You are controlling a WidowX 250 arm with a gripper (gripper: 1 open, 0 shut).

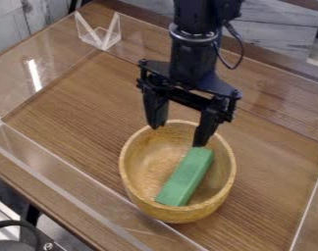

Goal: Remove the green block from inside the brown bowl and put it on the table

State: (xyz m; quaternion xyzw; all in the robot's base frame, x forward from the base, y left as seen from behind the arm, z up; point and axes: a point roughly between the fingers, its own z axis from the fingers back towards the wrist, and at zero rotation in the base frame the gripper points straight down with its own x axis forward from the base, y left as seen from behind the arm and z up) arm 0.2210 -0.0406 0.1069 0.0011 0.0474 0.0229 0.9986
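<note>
On the worktop (83,108) we see the bowl (146,162), and in it the green block (188,177), its long axis running from lower left up to upper right. Above its far rim our hand (183,119) hangs wide open, holding nothing

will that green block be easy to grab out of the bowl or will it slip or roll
The green block looks stiff and flat-sided, so it probably won't roll. Its smooth faces may be a bit slippery. It leans on the curved inside of the brown bowl, so it might slide as the open pincer closes.
</note>
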